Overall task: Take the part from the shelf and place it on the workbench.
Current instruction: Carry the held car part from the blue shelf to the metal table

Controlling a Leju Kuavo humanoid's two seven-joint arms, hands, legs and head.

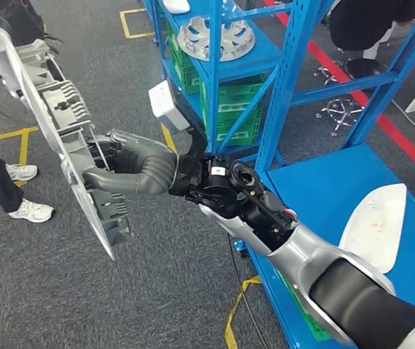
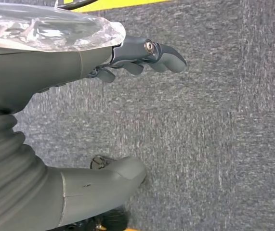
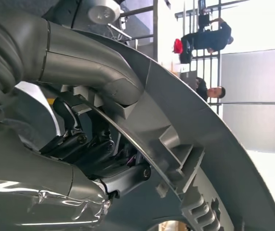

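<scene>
Item: ribbed grey plastic part (image 1: 57,123), off the shelf (image 1: 282,80), grasped by right robot hand (image 1: 134,173) over the carpet; long axis tilted. Left robot hand (image 2: 92,120) released, hanging. Table not visible

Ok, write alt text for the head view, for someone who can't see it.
The right robot hand grips a long grey ribbed plastic part, held out over grey carpet. Behind it stands a blue shelf with green crates; a white part lies on the blue shelf.
</scene>
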